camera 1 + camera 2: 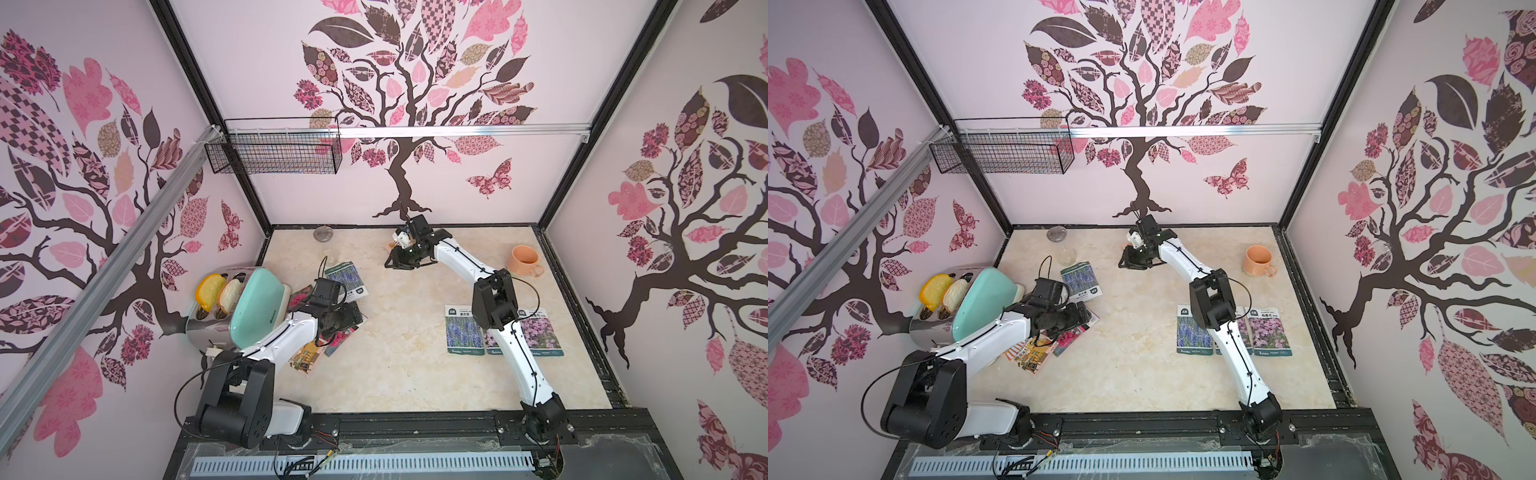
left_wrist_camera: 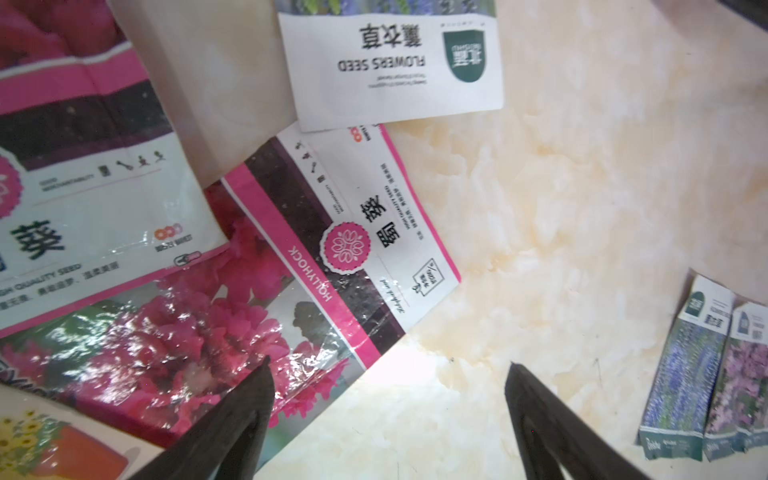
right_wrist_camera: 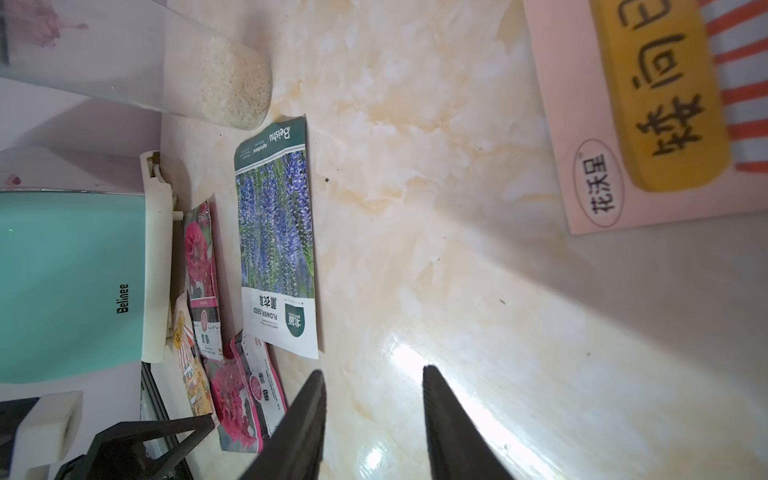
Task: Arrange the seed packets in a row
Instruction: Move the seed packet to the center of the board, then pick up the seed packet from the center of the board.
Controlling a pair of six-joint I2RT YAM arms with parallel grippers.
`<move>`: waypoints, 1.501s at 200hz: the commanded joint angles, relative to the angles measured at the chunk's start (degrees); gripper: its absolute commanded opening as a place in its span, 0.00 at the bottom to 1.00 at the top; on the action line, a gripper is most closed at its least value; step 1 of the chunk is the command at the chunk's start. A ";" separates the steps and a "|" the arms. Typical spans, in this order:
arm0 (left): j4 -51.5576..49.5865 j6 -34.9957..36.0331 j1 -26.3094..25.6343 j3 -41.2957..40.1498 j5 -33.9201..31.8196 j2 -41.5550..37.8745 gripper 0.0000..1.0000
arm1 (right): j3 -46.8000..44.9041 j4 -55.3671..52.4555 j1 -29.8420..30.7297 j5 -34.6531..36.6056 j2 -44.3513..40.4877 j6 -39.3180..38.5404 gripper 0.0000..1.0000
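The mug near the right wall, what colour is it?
Peach-orange mug, clearest in a top view.

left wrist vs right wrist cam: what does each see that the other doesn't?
Left wrist only: the row packets, laid side by side at the frame's edge. Right wrist only: a lone orange shop-print packet lying apart from the others, the jar of pale grains, the toaster and its teal side. Both: the loose lavender packet and the red hollyhock packet against it.

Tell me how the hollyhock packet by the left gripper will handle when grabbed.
The hollyhock packet shows glare and wrinkles, so it is probably slippery, thin and floppy. It lies flat, so it is likely light and apt to slide when pushed. The neighbouring packet overlaps it and may drag along.
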 commanded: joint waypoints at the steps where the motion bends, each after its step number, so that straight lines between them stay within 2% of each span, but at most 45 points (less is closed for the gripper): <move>1: 0.52 -0.01 0.28 3.06 -3.70 0.01 0.92 | 1.78 0.45 0.38 -1.31 2.25 0.41 0.42; 19: -0.92 0.80 1.58 7.01 -5.72 4.53 0.92 | 2.59 0.57 0.55 -1.87 2.94 1.01 0.42; 64: 4.51 0.48 9.14 12.27 -2.99 13.07 0.92 | 2.93 1.68 1.43 -2.39 3.80 1.56 0.42; 84: 4.91 1.55 10.15 15.16 -3.04 16.57 0.92 | 3.34 2.70 1.68 -3.03 4.62 2.25 0.43; 118: 8.34 2.55 10.21 19.44 0.16 24.46 0.92 | 3.71 5.05 1.88 -4.89 7.02 4.32 0.43; 147: 7.47 2.96 10.19 23.22 1.48 30.79 0.91 | 3.84 5.62 2.22 -4.64 8.39 4.56 0.43; 178: 5.99 3.66 10.26 24.92 1.46 34.31 0.91 | 3.56 5.10 2.64 -4.19 9.25 4.47 0.43; 218: 5.36 4.04 9.80 27.33 5.06 39.33 0.89 | 2.46 7.15 4.27 -5.74 10.38 5.67 0.43; 260: 4.66 5.06 6.89 29.17 6.36 42.20 0.88 | 2.22 8.10 6.41 -5.74 11.45 6.38 0.41; 300: 4.82 4.32 4.05 30.67 6.51 44.47 0.86 | 1.42 7.53 6.53 -3.68 10.94 5.98 0.35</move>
